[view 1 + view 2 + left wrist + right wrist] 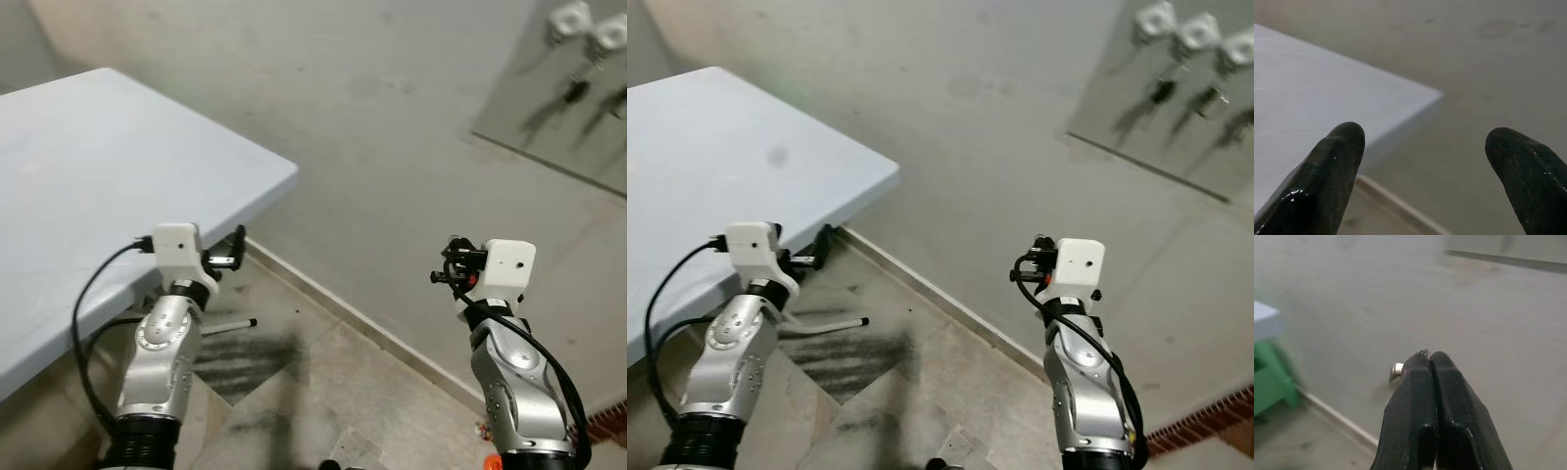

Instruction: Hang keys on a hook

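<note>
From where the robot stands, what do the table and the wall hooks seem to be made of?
The table looks like pale matte plastic: a smooth, seamless top with a rounded corner. The hooks look like white moulded plastic, blocky and slightly glossy, though blur leaves that open. The right gripper is shut on something small and silvery, seemingly metal.

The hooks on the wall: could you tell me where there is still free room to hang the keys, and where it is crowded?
The hooks sit in a tight row on the panel; at least two carry keys, so that strip is crowded. Below, the panel is bare. The table top is also free. The right gripper pinches a small metal piece.

white table (118, 166), grey wall (392, 117), tiled floor (323, 382)
</note>
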Robot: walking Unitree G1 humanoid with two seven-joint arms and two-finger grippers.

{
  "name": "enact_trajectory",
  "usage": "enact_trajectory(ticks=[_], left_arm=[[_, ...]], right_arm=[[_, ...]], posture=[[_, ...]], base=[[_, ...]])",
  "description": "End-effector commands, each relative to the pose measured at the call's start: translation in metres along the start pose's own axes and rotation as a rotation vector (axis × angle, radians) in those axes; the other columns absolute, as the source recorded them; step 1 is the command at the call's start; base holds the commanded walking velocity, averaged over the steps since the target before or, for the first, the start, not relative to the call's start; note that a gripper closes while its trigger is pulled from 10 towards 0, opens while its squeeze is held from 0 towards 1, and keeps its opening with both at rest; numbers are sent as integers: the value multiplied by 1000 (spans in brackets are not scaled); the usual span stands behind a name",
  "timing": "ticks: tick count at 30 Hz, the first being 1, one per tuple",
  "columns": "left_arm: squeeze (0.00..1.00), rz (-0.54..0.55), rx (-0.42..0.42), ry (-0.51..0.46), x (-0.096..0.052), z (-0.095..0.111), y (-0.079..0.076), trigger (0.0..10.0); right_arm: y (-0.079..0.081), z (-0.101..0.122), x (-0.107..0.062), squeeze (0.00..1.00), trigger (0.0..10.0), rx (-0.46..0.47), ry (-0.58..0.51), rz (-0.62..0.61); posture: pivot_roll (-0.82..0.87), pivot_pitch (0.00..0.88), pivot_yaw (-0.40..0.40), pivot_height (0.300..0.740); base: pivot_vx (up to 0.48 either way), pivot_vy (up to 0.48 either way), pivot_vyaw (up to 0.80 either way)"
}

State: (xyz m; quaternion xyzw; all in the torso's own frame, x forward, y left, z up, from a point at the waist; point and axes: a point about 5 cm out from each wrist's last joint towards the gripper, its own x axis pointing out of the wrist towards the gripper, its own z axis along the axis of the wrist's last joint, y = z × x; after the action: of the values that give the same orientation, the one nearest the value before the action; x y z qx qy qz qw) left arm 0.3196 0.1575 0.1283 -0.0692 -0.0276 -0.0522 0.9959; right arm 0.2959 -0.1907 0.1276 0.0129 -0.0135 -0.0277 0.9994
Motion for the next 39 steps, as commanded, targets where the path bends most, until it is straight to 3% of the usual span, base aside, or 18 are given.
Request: enact_trajectory(ticks=[1, 31, 39], left_arm=[[0, -11, 17, 5, 1, 2, -1, 10000], [0, -25, 2, 12, 0, -2, -7, 10000], [0, -26, -16, 21, -1, -5, -11, 10000]], right_arm=[[0, 4, 1, 0, 10000, 4, -15, -10], [2, 7, 1, 0, 10000, 17, -36, 5], [1, 10, 0, 0, 10000, 33, -48, 18]], posture=[[23, 104, -24, 740], [21, 84, -39, 740], [10, 73, -45, 740]], base=[[0, 0, -688], [0, 0, -690], [0, 0, 0]])
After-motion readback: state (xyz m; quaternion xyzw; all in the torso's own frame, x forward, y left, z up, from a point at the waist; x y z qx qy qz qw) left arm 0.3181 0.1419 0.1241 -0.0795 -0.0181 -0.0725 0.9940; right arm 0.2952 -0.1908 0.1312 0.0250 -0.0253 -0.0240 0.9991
